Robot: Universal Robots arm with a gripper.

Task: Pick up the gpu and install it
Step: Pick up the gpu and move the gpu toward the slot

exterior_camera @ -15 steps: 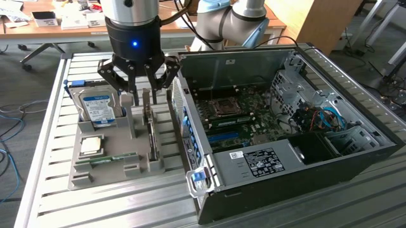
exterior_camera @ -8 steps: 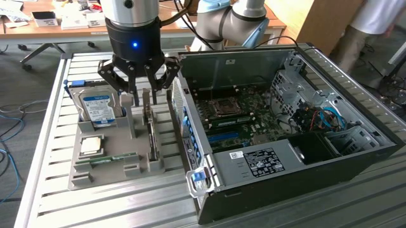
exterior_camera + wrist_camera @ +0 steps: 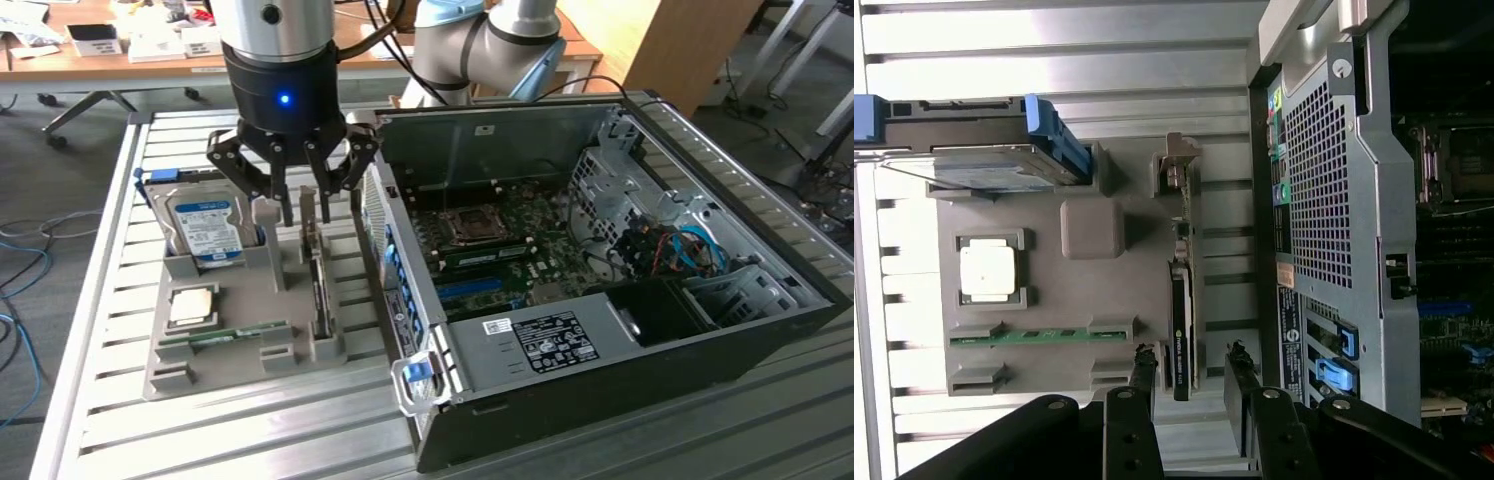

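The gpu (image 3: 320, 280) stands on its edge in a slot of the grey tray (image 3: 247, 300), along the tray's side nearest the open computer case (image 3: 601, 300); it is not yet lifted; its long axis runs along that side of the tray, parallel to the case's perforated wall, as the wrist view shows. The gripper (image 3: 300, 190) hangs above the tray over one end of the card, so the card lies directly below it and stretches away along the tray's edge; the fingers (image 3: 1144, 380) are spread wide, one on each side of the card's thin line, clear of it and holding nothing; the opening thus crosses the card's thickness. The arm's wrist points straight down at the tray, upright and untilted.
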